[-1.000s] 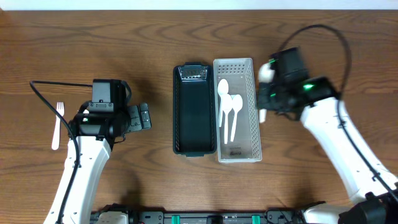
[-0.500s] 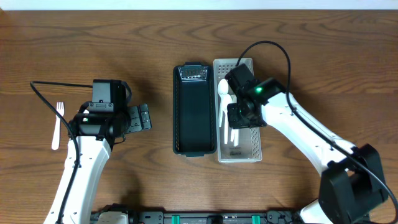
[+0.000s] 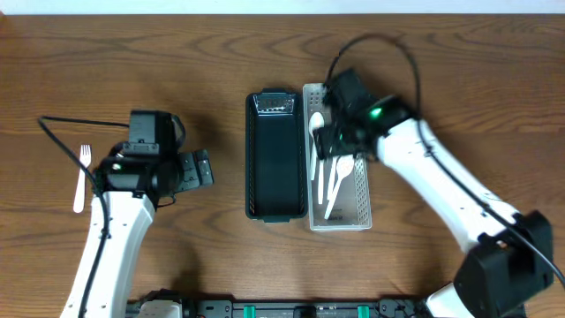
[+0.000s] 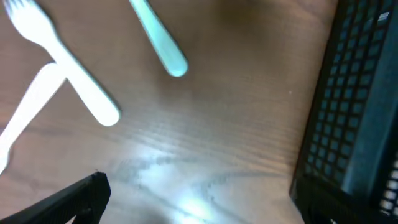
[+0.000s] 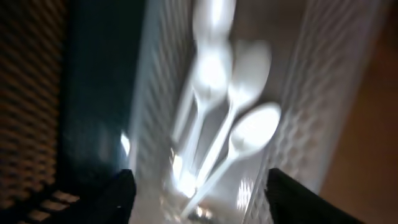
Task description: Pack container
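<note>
Where the white basket (image 3: 363,210) sits at table centre, a loose fan of white spoons (image 3: 333,181) lies inside it, handles crossing, bowls toward the far end. Its long left wall presses right up against the black container (image 3: 252,163), rim to rim, no gap. Over the basket's far half hangs the right gripper (image 3: 340,140), blurred from above. In the wrist view that gripper (image 5: 199,183) is spread wide, its fingers (image 5: 121,196) at the lower corners, the spoons (image 5: 239,93) showing between them, nothing pinched. One finger sits over the seam with the black container (image 5: 93,81).

Right of the basket, bare table (image 3: 512,79) runs out to the edge, plenty of room there.

Out left, the left gripper (image 3: 201,166) is near the black container but not touching it, jaws apart and empty. Its wrist camera catches one dark finger (image 4: 74,199) low over the wood, a white fork (image 4: 68,68) and a teal handle (image 4: 158,40) beyond. From above, a fork (image 3: 80,181) lies well apart at the far left.
</note>
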{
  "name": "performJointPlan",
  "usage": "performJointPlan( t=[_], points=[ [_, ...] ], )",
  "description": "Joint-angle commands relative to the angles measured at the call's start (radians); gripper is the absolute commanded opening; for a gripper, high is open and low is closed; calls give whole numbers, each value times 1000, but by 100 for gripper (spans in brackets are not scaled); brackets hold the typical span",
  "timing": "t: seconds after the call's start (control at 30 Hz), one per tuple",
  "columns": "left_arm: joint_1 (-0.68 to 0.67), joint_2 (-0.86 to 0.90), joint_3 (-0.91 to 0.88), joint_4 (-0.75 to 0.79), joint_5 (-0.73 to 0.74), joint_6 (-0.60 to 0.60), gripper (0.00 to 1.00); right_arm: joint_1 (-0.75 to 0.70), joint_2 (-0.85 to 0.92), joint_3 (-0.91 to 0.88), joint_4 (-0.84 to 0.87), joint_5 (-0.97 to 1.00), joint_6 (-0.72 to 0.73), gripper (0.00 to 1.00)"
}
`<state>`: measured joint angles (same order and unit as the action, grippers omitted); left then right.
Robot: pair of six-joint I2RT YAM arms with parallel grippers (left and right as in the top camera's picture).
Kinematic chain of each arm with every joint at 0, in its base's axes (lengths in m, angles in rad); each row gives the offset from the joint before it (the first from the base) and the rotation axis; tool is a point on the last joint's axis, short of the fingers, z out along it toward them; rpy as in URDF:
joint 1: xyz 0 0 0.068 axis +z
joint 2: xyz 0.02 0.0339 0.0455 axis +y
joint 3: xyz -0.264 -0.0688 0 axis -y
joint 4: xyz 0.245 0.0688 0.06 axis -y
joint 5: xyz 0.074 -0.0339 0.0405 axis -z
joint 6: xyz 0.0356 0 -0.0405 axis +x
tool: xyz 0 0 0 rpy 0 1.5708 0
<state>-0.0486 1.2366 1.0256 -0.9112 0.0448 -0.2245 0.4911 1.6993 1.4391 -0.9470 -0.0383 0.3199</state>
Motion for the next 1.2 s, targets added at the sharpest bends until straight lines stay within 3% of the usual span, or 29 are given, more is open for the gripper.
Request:
performJointPlan(
  t=[0.0, 0.23, 0.5, 0.83, 1.17],
  points=[
    [0, 23, 177, -55, -102, -122, 98, -101, -65, 127, -15, 4, -52, 76],
    [100, 186, 433, -130, -79, -273, 98, -383, -65, 269, -142, -23, -51, 78],
    [201, 400, 447, -60, -79, -315, 98, -662, -65, 266, -201, -26, -98, 90],
    [201, 636, 447, 67, -79, -312, 98, -700, -3, 266, -202, -19, -112, 93],
    [208, 748, 447, 163, -79, -307, 98, -700, 87, 266, -237, -19, -112, 94]
  ],
)
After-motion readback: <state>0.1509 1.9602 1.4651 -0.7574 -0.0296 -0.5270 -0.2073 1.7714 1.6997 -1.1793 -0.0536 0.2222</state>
